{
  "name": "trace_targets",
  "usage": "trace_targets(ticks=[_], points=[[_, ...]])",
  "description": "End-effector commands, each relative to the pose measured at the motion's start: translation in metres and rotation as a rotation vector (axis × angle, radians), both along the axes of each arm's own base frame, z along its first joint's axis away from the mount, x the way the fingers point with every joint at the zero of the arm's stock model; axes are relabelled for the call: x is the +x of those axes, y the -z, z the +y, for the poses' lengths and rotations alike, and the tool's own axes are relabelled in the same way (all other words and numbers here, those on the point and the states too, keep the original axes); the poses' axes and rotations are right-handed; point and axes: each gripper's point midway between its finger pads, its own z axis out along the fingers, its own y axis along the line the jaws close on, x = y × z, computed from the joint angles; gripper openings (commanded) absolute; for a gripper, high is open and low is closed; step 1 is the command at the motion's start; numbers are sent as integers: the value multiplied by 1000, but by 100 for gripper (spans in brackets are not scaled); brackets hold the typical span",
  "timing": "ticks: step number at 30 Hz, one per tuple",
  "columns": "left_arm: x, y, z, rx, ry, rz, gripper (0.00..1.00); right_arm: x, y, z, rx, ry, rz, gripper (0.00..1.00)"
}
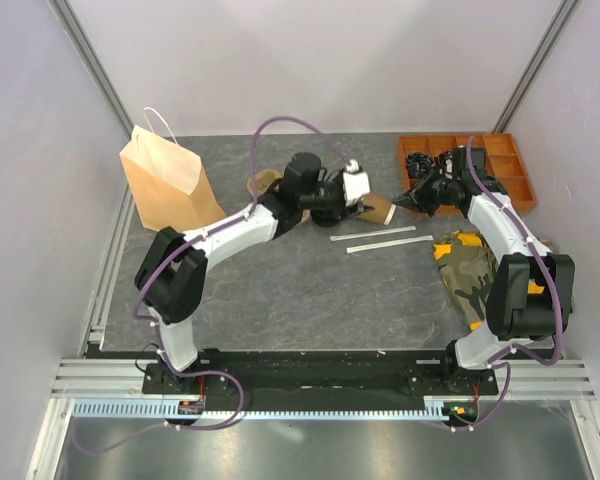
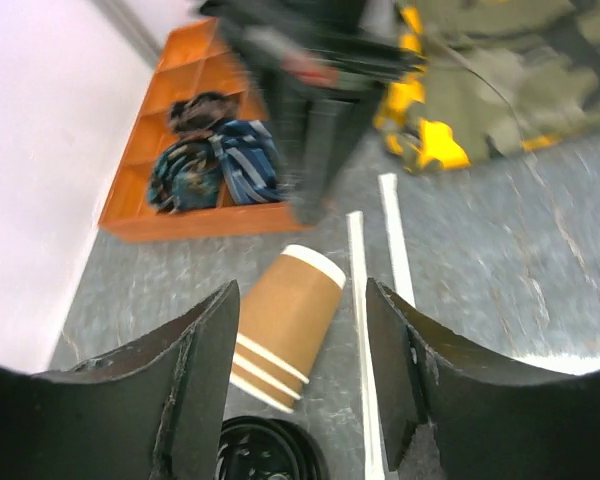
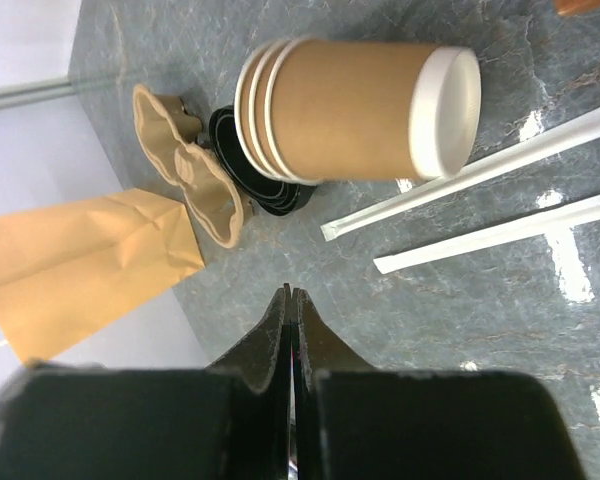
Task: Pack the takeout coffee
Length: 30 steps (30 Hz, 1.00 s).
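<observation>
**Cup stack on its side, left claw open over it**

Nearest the arm bases, on the right, a camouflage cloth (image 1: 468,268) lies crumpled on the grey table (image 1: 310,300). Just beyond it are two white wrapped straws (image 1: 375,240), side by side.

Past the straws lies the takeout coffee: a nested stack of paper cups (image 2: 285,325) tipped on its side near the middle of the table. The left gripper (image 2: 302,290) hangs over it with its jaws standing well apart. The stack shows in the gap between them, but neither finger appears to touch it, and the claw holds nothing. The right gripper (image 3: 292,292) hovers close by on the other side, its fingers pressed together on nothing.

The black lids (image 3: 250,170) sit piled at the rim end of the stack, close to it. Just left of them is the brown pulp carrier (image 3: 190,180).

Farthest off, the tan paper bag (image 1: 165,185) stands on the left and an orange compartment tray (image 1: 500,165) lies on the right.

The cups look light and thin-walled. Nested, they should resist a squeeze better than one alone, but a hard pinch could dent them, and lying down they may roll. The best hold is probably across the body near the stacked rims, where the rolled lips stiffen the paper. The lids look smooth, flat and awkward to lift.
</observation>
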Motion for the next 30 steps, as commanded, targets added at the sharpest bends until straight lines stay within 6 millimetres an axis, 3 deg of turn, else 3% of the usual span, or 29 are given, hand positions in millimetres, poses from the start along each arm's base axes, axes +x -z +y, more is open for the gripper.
trace_targets(ticks=[1, 2, 3, 6, 7, 10, 12, 13, 14, 16, 17, 20, 24, 30], points=[[23, 32, 8, 33, -105, 377, 60, 3, -16, 1, -51, -64, -99, 0], [33, 20, 6, -10, -128, 453, 58, 3, -15, 0, -68, -69, -98, 0], [47, 20, 16, -19, -164, 507, 57, 5, -14, -3, -88, -65, -102, 0], [62, 19, 22, -64, -197, 620, 54, 13, -9, -9, -154, -78, -120, 0], [61, 31, 23, -53, -216, 702, 54, 17, -9, -9, -170, -84, -128, 0], [69, 36, 23, -80, -248, 824, 51, 33, 0, -11, -190, -82, -126, 0], [85, 44, 23, -102, -283, 880, 50, 45, 6, -12, -198, -85, -137, 3], [92, 33, 20, -133, -293, 902, 50, 52, 2, -12, -201, -85, -155, 4], [100, 47, 19, -130, -307, 933, 50, 57, 5, -13, -206, -90, -159, 7], [114, 39, 16, -164, -318, 934, 50, 69, 3, -16, -231, -79, -183, 11], [119, 51, 14, -154, -327, 950, 51, 75, 6, -18, -239, -73, -194, 13], [134, 50, 8, -171, -342, 929, 52, 86, 15, -11, -265, -79, -195, 13], [153, 76, 9, -171, -411, 912, 57, 100, 18, -15, -302, -51, -213, 13], [173, 92, 5, -187, -414, 898, 62, 113, 41, -20, -366, -39, -191, 17]])
